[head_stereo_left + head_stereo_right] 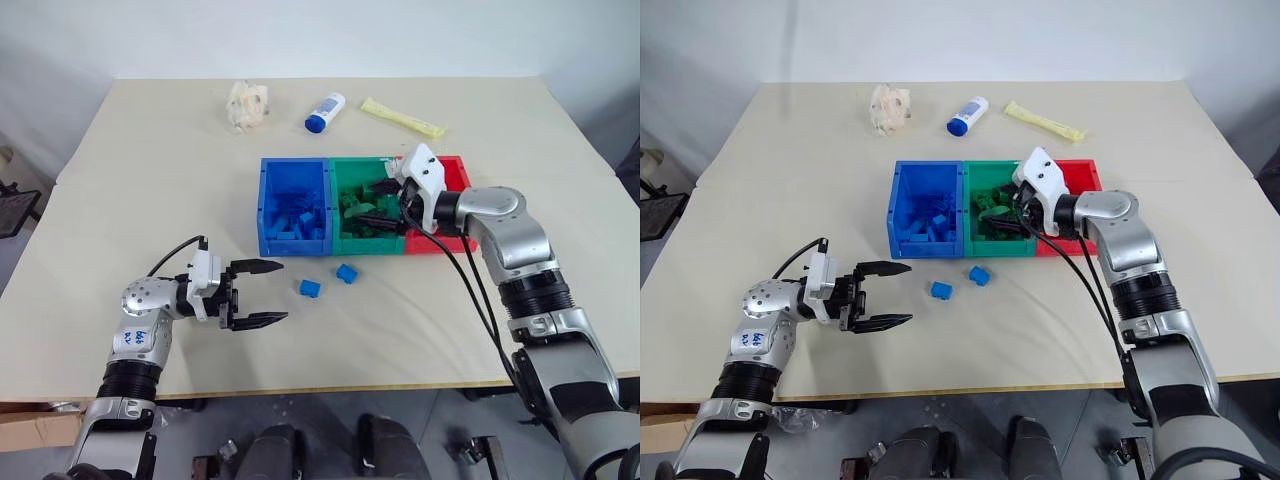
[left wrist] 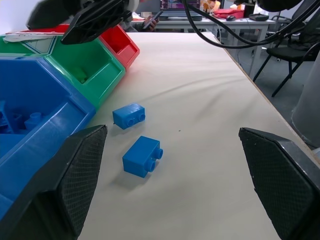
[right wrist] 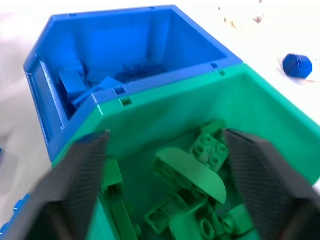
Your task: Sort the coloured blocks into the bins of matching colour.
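Two blue blocks (image 1: 310, 288) (image 1: 347, 273) lie on the table just in front of the bins. The blue bin (image 1: 268, 205) holds several blue blocks (image 3: 75, 82), and the green bin (image 1: 338, 200) holds several green blocks (image 3: 200, 170). The red bin (image 1: 458, 178) is partly hidden behind my right arm. My left gripper (image 1: 285, 291) hovers low to the left of the loose blocks, pointing at them, open and empty. Over the green bin my right gripper (image 1: 368, 200) stands open, its fingers (image 3: 85, 175) spread wide with nothing between them.
At the back of the table lie a white bottle with a blue cap (image 1: 325, 111), a yellow packet (image 1: 403, 117) and a crumpled pale object (image 1: 247, 104). The table's front edge (image 1: 330, 385) runs below the left forearm.
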Robot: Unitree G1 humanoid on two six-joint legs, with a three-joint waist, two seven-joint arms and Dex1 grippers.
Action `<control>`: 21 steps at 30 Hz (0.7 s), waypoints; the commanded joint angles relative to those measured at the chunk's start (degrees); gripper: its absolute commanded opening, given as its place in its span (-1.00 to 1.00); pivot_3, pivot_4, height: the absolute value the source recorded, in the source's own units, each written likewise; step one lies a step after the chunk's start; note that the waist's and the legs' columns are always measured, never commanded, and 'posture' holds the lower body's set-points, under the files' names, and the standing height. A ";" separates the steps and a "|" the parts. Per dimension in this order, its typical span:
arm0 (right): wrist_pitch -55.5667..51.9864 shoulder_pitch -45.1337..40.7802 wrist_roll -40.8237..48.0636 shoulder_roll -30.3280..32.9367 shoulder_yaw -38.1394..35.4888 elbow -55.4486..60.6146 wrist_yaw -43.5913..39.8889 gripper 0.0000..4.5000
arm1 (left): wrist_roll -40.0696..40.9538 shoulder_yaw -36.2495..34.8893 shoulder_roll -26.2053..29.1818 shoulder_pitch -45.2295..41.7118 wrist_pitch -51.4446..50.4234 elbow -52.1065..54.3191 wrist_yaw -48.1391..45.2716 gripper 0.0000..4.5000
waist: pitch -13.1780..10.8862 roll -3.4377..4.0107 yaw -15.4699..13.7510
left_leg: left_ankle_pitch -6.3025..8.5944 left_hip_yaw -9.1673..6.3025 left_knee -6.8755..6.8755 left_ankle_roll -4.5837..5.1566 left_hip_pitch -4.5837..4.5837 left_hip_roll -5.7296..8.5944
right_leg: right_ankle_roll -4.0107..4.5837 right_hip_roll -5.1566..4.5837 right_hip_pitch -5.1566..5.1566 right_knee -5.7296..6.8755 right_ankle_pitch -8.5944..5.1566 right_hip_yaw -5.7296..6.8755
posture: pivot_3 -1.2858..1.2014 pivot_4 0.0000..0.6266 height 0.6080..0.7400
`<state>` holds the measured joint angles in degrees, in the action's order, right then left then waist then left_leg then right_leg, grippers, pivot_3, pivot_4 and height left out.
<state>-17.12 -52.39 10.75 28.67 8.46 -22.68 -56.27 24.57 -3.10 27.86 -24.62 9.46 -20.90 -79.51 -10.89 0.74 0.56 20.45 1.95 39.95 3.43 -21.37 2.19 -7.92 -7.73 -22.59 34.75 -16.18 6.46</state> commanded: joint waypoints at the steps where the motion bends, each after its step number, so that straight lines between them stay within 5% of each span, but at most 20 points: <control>1: 1.07 -0.81 0.69 0.82 -1.65 1.75 -1.62 0.97 | 0.05 -0.33 0.37 -0.76 0.66 0.87 0.30 1.00 | 0.00 0.00 -0.03 | 0.00 0.00 0.00 0.00 0.00 0.00 | 0.00 -0.01 0.00 0.00 0.00 0.00 | 0.03 -0.52 1.00; 12: -0.01 7.58 6.14 6.85 -4.50 13.14 -10.92 0.97 | -0.04 -0.37 0.15 -1.80 1.51 -0.63 -0.14 1.00 | 0.00 0.00 -0.40 | 0.00 0.01 0.00 0.00 -0.01 0.02 | 0.00 -0.03 0.01 -0.02 0.00 0.00 | 0.03 -0.52 1.00; 21: -0.58 25.76 16.24 17.50 -14.15 24.10 -21.05 0.97 | 0.12 -1.13 1.16 -1.30 1.32 -0.09 0.56 1.00 | -0.01 -0.02 -0.80 | 0.00 0.01 0.01 0.01 -0.03 0.02 | 0.00 -0.05 0.06 -0.12 0.00 0.03 | 0.03 -0.52 1.00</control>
<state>-17.67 -26.86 24.31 44.95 -2.97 -1.54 -75.87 24.41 -3.45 28.27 -26.18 10.57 -22.71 -79.36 -10.90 0.72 -0.23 20.45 1.99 39.96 3.44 -21.39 2.21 -7.92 -7.77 -22.52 34.62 -16.18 6.49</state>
